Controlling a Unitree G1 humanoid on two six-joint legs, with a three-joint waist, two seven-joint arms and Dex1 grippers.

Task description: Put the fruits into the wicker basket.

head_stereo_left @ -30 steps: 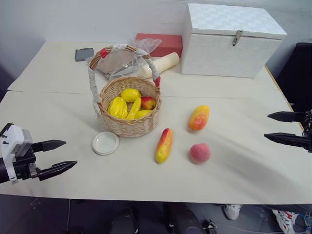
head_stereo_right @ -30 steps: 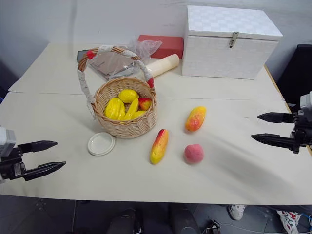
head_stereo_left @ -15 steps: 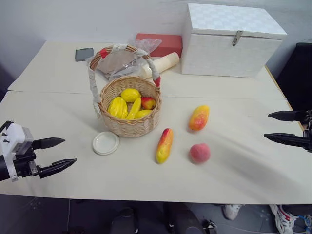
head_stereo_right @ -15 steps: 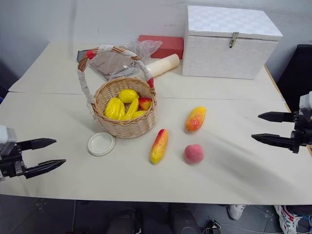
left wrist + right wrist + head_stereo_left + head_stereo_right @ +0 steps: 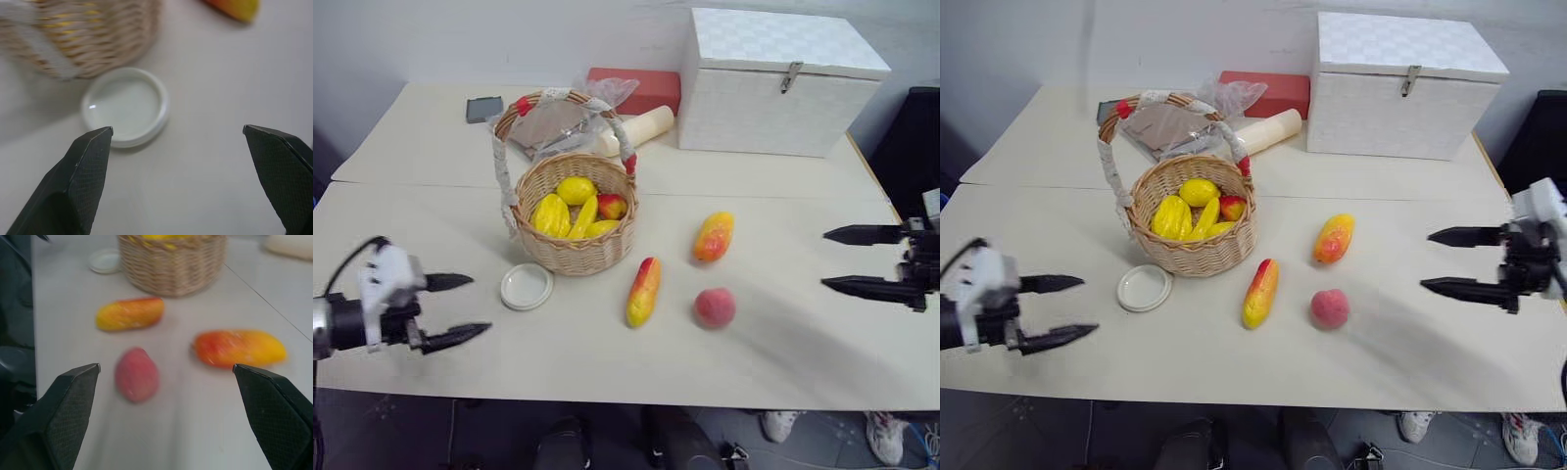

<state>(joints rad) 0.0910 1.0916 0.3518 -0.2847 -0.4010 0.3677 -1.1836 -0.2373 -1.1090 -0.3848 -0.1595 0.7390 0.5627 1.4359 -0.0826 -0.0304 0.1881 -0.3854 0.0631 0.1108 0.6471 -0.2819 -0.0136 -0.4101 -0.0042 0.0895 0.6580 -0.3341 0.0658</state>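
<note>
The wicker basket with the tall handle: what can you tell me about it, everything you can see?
The wicker basket is round, woven of tan cane, and stands upright on the cream table. A tall arched handle, wrapped in white lace with red bands, spans it. Inside lie several yellow fruits and one red-and-yellow one. A small white lid lies just in front of it, close to its base. Three more fruits lie on the table to its right, apart from it. Neither gripper touches it.
</note>
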